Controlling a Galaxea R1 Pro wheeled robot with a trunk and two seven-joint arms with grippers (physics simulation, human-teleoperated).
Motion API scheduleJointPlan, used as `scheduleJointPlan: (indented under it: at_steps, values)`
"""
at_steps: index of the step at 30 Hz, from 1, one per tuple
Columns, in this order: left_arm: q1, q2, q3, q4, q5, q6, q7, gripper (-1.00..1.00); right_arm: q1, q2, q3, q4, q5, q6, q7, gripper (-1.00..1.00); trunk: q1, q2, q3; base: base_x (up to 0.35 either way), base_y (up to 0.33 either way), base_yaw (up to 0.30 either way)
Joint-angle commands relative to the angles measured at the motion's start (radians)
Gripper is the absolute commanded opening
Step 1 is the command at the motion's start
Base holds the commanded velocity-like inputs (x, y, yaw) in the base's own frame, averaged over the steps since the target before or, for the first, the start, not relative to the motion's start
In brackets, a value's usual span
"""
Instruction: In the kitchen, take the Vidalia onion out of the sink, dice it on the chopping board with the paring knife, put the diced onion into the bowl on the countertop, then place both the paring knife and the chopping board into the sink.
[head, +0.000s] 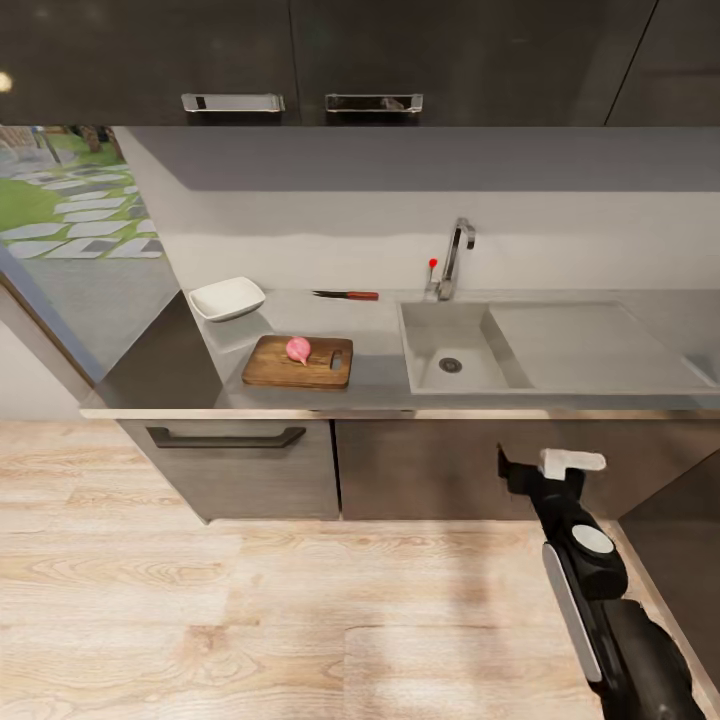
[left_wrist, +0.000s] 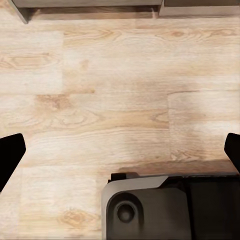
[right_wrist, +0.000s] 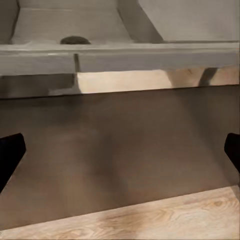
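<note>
One step done: the Vidalia onion (head: 298, 349) lies whole on the chopping board (head: 298, 363), out of the sink (head: 452, 350). Undone: dicing; paring knife (head: 346, 295) untouched behind the board, bowl (head: 227, 298) empty. Grey countertop (head: 375, 385), pale wood floor (head: 250, 600). Both my grippers (left_wrist: 120, 155) (right_wrist: 120, 155) spread wide, holding nothing.

The board (head: 297, 363) is brown wood with visible grain, and the floor (head: 250, 600) is pale matt wood planks. The countertop (head: 370, 385) and sink (head: 455, 350) are smooth matt grey, the tap (head: 455, 255) shiny chrome. The wall cabinets (head: 300, 55) are dark and glossy with metal handles (head: 232, 102); the bowl (head: 227, 298) is smooth white.
</note>
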Motion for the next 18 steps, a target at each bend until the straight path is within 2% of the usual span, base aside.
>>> scheduleJointPlan:
  at_steps: [1,3,4,7,10,13,15,18]
  values:
    - [0.0,0.001,-0.002,0.0,0.007,-0.002,0.0,1.0,-0.026,0.003,0.009,-0.001,-0.004,0.028,-0.011,1.0,0.0,-0.002,-0.002,0.0,0.0,0.0]
    - [0.0,0.001,-0.002,0.001,0.007,-0.002,0.0,1.0,-0.116,0.026,0.045,0.0,-0.005,0.107,-0.035,1.0,0.0,-0.002,-0.002,0.0,0.0,0.0]
    - [0.0,0.001,-0.002,0.001,0.007,-0.002,0.0,1.0,-0.233,0.079,0.094,0.014,-0.005,0.185,-0.08,1.0,0.0,-0.002,-0.002,0.098,0.059,0.0]
    - [0.0,0.0,-0.002,0.0,0.007,-0.002,0.0,1.0,-0.315,0.119,0.114,0.046,-0.005,0.218,-0.112,1.0,0.0,-0.002,-0.002,0.167,0.125,0.0]
    - [0.0,0.0,-0.002,-0.002,0.007,-0.002,0.0,1.0,-0.379,0.135,0.121,0.099,-0.005,0.235,-0.123,1.0,0.0,-0.002,-0.002,0.211,0.166,0.0]
    - [0.0,-0.001,-0.002,-0.005,0.007,-0.002,0.0,1.0,-0.491,0.145,0.123,0.25,-0.006,0.242,-0.128,1.0,0.0,-0.002,-0.002,0.229,0.184,0.0]
    - [0.0,-0.001,-0.002,-0.007,0.007,-0.002,0.0,1.0,-0.588,0.147,0.124,0.406,-0.009,0.239,-0.128,1.0,0.0,-0.002,-0.002,0.239,0.19,0.0]
    - [0.0,-0.001,-0.002,-0.009,0.007,-0.002,0.0,1.0,-0.655,0.15,0.124,0.513,-0.011,0.234,-0.127,1.0,0.0,-0.002,-0.002,0.251,0.191,0.0]
